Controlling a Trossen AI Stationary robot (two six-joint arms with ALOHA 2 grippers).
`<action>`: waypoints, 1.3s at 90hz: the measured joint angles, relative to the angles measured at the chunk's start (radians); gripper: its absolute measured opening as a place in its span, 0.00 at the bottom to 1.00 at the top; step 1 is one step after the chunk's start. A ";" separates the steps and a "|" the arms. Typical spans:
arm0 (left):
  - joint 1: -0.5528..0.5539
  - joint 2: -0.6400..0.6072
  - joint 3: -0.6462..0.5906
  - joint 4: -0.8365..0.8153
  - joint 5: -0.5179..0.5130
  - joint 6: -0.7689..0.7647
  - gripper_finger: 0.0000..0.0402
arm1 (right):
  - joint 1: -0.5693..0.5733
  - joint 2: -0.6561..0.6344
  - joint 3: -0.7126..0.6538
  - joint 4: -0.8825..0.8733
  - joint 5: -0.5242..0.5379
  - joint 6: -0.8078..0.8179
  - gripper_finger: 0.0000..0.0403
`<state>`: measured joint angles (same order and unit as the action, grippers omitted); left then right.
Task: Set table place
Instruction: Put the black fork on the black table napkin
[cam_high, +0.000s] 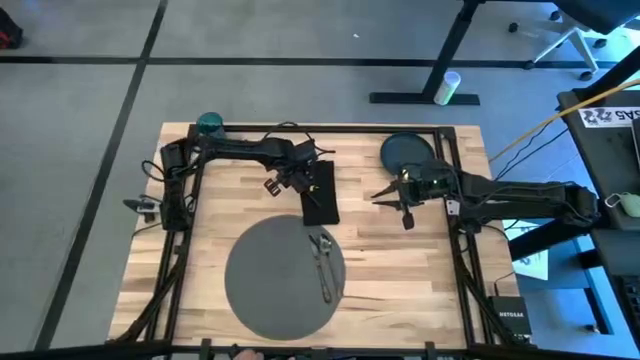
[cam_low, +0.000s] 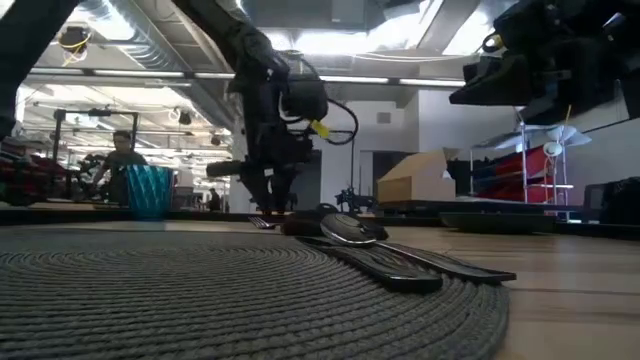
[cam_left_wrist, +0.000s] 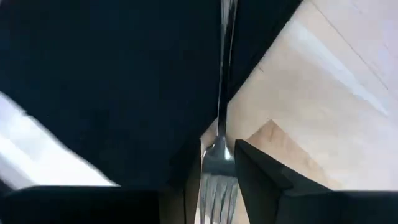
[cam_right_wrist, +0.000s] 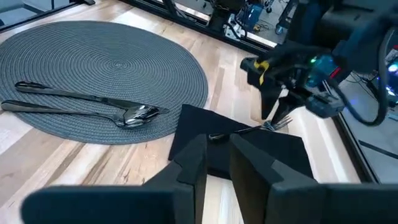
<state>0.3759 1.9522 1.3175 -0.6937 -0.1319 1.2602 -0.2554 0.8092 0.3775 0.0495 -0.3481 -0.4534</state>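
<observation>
One fork (cam_right_wrist: 247, 130) is pinched at the tine end by the left claw (cam_high: 283, 183), closed on it. Its handle appears to lie across the black napkin (cam_high: 322, 200). The napkin sits just off the grey mat (cam_high: 270, 285) at its 12 o'clock.

Step in hand, as I judge it, is laying the fork on the napkin. To do it well:
- lower until the tines touch the cloth
- keep the fork in line with the napkin's long side
- open slowly so it doesn't roll or drag the cloth
- lift straight up

Two other utensils (cam_high: 323, 262) lie on the mat's 3 o'clock side, near the napkin, so don't sweep that way.

The right claw (cam_high: 400, 197), open, waits at 3 o'clock of the napkin, apart from it. The dark plate (cam_high: 405, 150) is just past it at 12, close to the rail. The teal cup (cam_high: 210, 123) stands at the worktop (cam_high: 400, 270) corner, 11 o'clock of the mat. Open room is bare wood at 9 o'clock of the napkin, so retreat there.
</observation>
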 joint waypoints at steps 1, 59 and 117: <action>0.001 0.003 0.000 -0.001 0.000 0.000 0.20 | 0.000 0.000 0.000 0.000 0.000 0.000 0.13; 0.005 0.027 0.001 0.028 -0.002 0.063 0.08 | 0.000 0.000 0.000 -0.023 0.000 -0.005 0.13; -0.066 -0.005 0.006 0.035 -0.141 0.140 0.00 | 0.000 0.000 0.000 -0.028 0.000 -0.024 0.13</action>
<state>0.3100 1.9477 1.3235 -0.6583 -0.2725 1.3998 -0.2552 0.8093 0.3779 0.0212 -0.3485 -0.4778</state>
